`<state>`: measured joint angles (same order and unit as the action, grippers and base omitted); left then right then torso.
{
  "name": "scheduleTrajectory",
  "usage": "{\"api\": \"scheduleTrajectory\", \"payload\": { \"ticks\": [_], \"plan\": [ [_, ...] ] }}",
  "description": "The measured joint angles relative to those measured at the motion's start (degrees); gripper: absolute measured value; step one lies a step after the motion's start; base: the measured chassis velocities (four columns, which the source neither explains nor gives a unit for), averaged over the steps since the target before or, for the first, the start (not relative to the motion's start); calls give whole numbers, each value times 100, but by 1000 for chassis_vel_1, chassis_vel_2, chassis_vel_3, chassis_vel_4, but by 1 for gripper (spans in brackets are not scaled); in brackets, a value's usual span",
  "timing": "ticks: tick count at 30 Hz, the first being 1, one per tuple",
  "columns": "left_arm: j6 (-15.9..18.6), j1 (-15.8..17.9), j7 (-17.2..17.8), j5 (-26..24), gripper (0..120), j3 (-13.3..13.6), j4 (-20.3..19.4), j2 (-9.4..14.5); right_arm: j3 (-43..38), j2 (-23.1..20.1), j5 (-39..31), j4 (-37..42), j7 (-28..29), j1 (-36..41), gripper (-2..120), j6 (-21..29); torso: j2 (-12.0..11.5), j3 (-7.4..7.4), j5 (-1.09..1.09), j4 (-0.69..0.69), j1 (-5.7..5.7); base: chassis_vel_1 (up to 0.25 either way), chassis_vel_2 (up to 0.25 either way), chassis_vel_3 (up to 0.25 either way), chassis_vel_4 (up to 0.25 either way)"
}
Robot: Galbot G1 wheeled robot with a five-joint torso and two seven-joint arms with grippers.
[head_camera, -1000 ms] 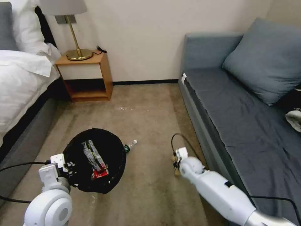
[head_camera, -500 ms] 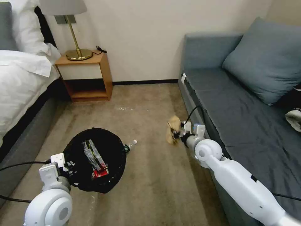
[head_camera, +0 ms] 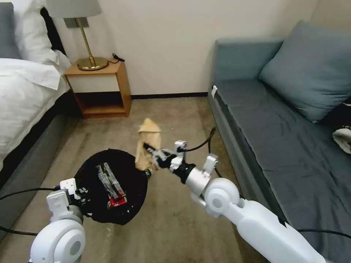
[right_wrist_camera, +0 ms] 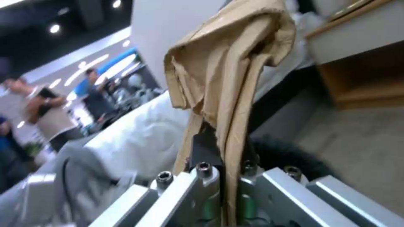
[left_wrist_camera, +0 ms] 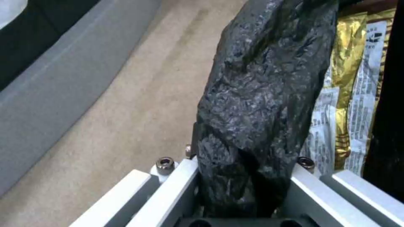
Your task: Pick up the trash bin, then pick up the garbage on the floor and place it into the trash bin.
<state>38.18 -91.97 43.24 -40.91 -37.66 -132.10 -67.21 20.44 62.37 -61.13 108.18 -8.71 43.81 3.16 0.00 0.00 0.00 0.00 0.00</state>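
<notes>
On the carpet between bed [head_camera: 25, 98] and sofa [head_camera: 278, 124], the bin [head_camera: 109, 215] hangs from the left gripper [head_camera: 78, 193] clamped on its rim — wrappers [head_camera: 111, 184] inside. The right gripper [head_camera: 148, 149] pinches the paper [head_camera: 148, 144] above the bin's far edge — a bottle [head_camera: 147, 173] just beside.

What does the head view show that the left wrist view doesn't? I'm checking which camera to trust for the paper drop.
Head view alone: the right tool shut on the crumpled tan-brown paper, raised beside the trash bin's rim, and the small bottle on the carpet by the bin. Left wrist view alone: a close look at the left tool clamped on the black bag's folded rim. Both share the bin held by the left tool, the long yellow-silver snack wrapper inside it, and the carpet.
</notes>
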Motion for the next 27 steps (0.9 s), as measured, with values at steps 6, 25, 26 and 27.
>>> {"api": "scheduleTrajectory", "payload": {
  "ticks": [6, 25, 26, 27],
  "plan": [
    [13, -12, -15, 64, 1, 24, -14, -31, 722, 191, 284, -244, -116, -320, 0, -26, 0, 0, -1, 1, 0, 0, 0, 0, 0],
    [18, 70, -26, 45, 1, 28, -20, -12, 1493, 1036, 1082, -1583, -561, -697, 0, -272, 0, 0, -1, 0, 0, 0, 0, 0, 0],
    [19, 72, -27, 42, 1, 28, -16, -10, 1506, 1075, 1120, -1626, -588, -695, 0, -288, 0, 0, -1, 0, 0, 0, 0, 0, 0],
    [20, 75, -27, 40, 1, 28, -11, -8, 1539, 1170, 1202, -1728, -619, -693, 0, -314, 0, 0, -1, 0, 0, 0, 0, 0, 0]
  ]
}}
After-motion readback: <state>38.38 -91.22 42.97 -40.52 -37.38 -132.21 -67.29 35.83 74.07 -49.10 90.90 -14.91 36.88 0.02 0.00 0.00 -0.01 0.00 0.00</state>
